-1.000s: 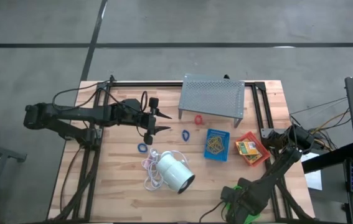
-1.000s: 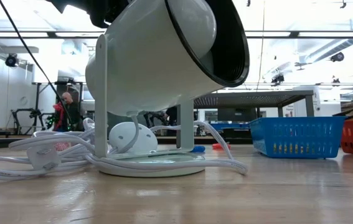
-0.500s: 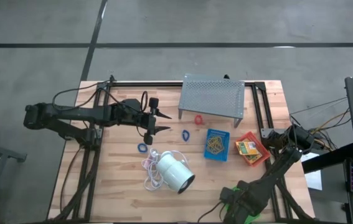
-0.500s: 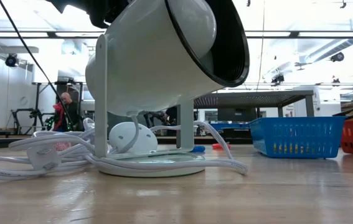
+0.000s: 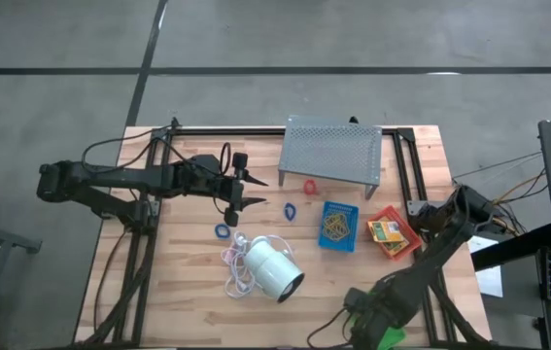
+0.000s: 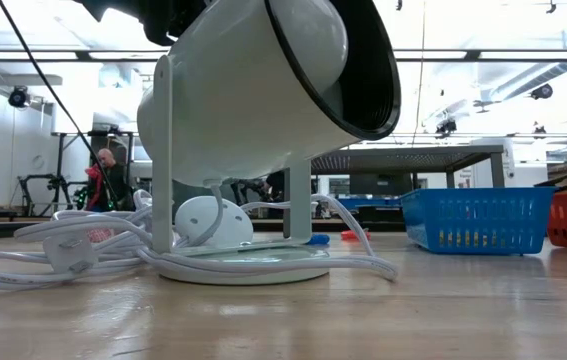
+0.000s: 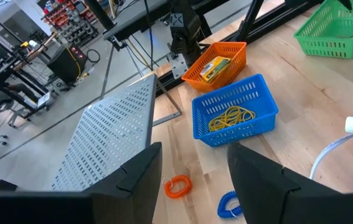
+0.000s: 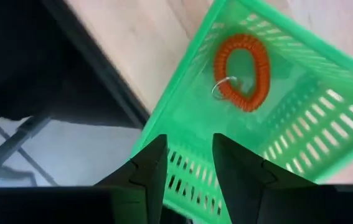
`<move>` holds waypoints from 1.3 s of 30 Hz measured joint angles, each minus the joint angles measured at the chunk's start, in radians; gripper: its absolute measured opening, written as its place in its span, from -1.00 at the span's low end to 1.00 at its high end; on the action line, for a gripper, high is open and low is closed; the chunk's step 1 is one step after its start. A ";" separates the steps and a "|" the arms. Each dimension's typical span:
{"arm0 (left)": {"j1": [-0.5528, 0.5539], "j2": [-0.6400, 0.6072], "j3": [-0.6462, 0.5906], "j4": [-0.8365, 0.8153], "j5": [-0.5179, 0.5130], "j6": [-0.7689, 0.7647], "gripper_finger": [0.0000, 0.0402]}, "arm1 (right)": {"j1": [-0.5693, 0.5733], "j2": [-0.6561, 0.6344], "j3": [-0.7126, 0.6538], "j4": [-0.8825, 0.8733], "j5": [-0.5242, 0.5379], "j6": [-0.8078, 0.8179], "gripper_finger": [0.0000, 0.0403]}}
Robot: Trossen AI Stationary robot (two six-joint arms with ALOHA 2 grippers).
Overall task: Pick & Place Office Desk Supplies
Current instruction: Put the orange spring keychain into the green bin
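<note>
Supplies are spread across the counter (image 5: 188,292): red loop (image 5: 310,185) just below the grey perforated stand (image 5: 333,153) at upper centre of the high view, two blue loops (image 5: 290,209) mid-frame, blue tray (image 5: 338,226) with tan rubber bands (image 7: 229,116) right of centre, red tray (image 5: 393,233) with a yellow-orange box (image 7: 212,65) in it at the right edge. Green tray (image 8: 269,118) fills the right wrist view and holds one red loop already. Right gripper (image 8: 187,163) hangs over that tray, fingers apart, nothing between them, so my read is one drop done and it's between picks. Left gripper (image 5: 237,185) sits centre-left of the high view, above the loops, fingers apart and empty; the loops show just past them in its wrist view. Next likely move: right arm swings back out over the table for the red or the near blue loop. Needs a low, centred approach since the loops lie flat; white cylinder (image 5: 273,269) and its cord (image 5: 234,261) sit close below, so keep clear.
</note>
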 joint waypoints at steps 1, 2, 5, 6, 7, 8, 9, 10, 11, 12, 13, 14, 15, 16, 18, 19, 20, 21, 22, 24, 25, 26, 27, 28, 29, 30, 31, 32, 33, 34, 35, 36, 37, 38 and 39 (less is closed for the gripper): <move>0.000 0.000 0.000 0.000 0.000 0.000 -0.08 | -0.001 -0.011 0.000 -0.004 0.000 -0.004 -0.40; 0.000 0.000 0.000 0.000 0.000 0.000 -0.08 | -0.002 -0.022 0.000 -0.015 0.002 -0.004 -0.41; 0.000 0.000 0.000 0.000 0.000 0.001 -0.08 | -0.017 -0.059 0.000 -0.076 0.031 0.006 -0.44; 0.000 0.000 0.000 0.000 0.000 0.003 -0.08 | -0.023 -0.071 0.000 -0.099 0.059 0.013 -0.45; 0.000 0.000 0.000 0.000 0.000 0.003 -0.08 | -0.027 -0.081 0.000 -0.122 0.100 0.023 -0.47; 0.000 0.000 0.000 0.000 0.000 0.003 -0.08 | -0.034 -0.091 0.000 -0.140 0.148 0.031 -0.48; 0.000 0.000 0.000 0.000 0.000 0.003 -0.08 | -0.042 -0.102 0.000 -0.155 0.201 0.032 -0.49; 0.000 0.000 0.000 -0.001 0.000 0.003 -0.08 | -0.047 -0.112 0.000 -0.171 0.259 0.027 -0.50; 0.000 0.000 0.000 0.000 0.000 0.003 -0.08 | -0.056 -0.120 0.000 -0.186 0.316 0.021 -0.51; 0.000 0.000 0.000 0.000 0.000 0.003 -0.08 | -0.066 -0.131 0.000 -0.192 0.378 0.010 -0.52; 0.000 0.000 0.000 0.000 0.000 0.003 -0.08 | -0.071 -0.139 0.000 -0.192 0.441 -0.004 -0.52; 0.000 0.000 0.000 0.000 0.000 0.003 -0.08 | -0.077 -0.146 0.000 -0.196 0.506 -0.024 -0.53; 0.000 0.000 0.000 0.000 0.000 0.003 -0.08 | -0.083 -0.150 -0.001 -0.200 0.566 -0.054 -0.54; 0.000 0.000 0.000 -0.001 0.000 0.003 -0.08 | -0.087 -0.154 -0.001 -0.198 0.622 -0.092 -0.55; 0.000 0.000 0.000 -0.006 0.000 0.003 -0.08 | -0.093 -0.158 0.000 -0.198 0.716 -0.181 -0.56; 0.000 0.000 0.000 -0.010 0.000 0.002 -0.08 | -0.098 -0.158 0.000 -0.196 0.757 -0.231 -0.56; 0.000 0.000 0.000 -0.013 0.000 0.003 -0.08 | -0.103 -0.158 0.000 -0.196 0.789 -0.282 -0.57; 0.000 0.000 0.000 -0.015 0.000 0.003 -0.08 | -0.105 -0.158 0.000 -0.196 0.819 -0.336 -0.57; 0.000 0.000 0.000 -0.017 0.000 0.003 -0.08 | -0.110 -0.158 0.000 -0.195 0.843 -0.388 -0.57; 0.000 0.000 0.000 -0.017 0.000 0.002 -0.08 | -0.124 -0.158 0.000 -0.191 0.852 -0.467 -0.57; 0.000 0.000 0.000 -0.018 0.000 0.002 -0.08 | -0.131 -0.158 0.000 -0.191 0.852 -0.496 -0.56; 0.000 0.000 0.000 -0.020 0.000 0.002 -0.08 | -0.136 -0.158 0.000 -0.191 0.852 -0.512 -0.56; 0.000 0.000 0.000 -0.022 0.000 0.002 -0.08 | -0.140 -0.158 0.000 -0.191 0.852 -0.520 -0.55; 0.000 0.000 0.000 -0.023 0.000 0.002 -0.08 | -0.144 -0.158 0.000 -0.191 0.853 -0.522 -0.55; 0.000 0.000 0.000 -0.023 0.000 0.002 -0.08 | -0.146 -0.158 0.000 -0.191 0.853 -0.523 -0.54; 0.000 0.000 0.000 -0.023 0.000 0.002 -0.08 | -0.148 -0.158 -0.001 -0.191 0.853 -0.522 -0.54; 0.000 0.000 0.000 -0.023 0.000 0.002 -0.08 | -0.150 -0.158 -0.001 -0.190 0.853 -0.522 -0.54; 0.000 0.000 0.000 -0.023 0.000 0.002 -0.08 | -0.149 -0.158 0.000 -0.189 0.852 -0.522 -0.54; 0.000 0.000 0.000 -0.023 0.000 0.002 -0.08 | -0.149 -0.158 -0.001 -0.188 0.849 -0.522 -0.54; 0.000 0.000 0.000 -0.023 0.000 0.002 -0.08 | -0.149 -0.158 0.000 -0.188 0.847 -0.522 -0.55; 0.000 0.000 0.000 -0.023 0.000 0.002 -0.08 | -0.149 -0.158 -0.001 -0.187 0.847 -0.522 -0.56; 0.000 0.000 0.000 -0.023 0.000 0.002 -0.08 | -0.149 -0.158 0.000 -0.187 0.846 -0.522 -0.57; 0.000 0.000 0.000 -0.023 0.000 0.002 -0.08 | -0.149 -0.158 -0.001 -0.187 0.845 -0.522 -0.57; 0.000 0.000 0.000 -0.023 0.000 0.002 -0.08 | -0.149 -0.158 -0.001 -0.187 0.845 -0.522 -0.58; 0.000 0.000 0.000 -0.023 0.000 0.002 -0.08 | -0.149 -0.157 -0.001 -0.187 0.845 -0.522 -0.59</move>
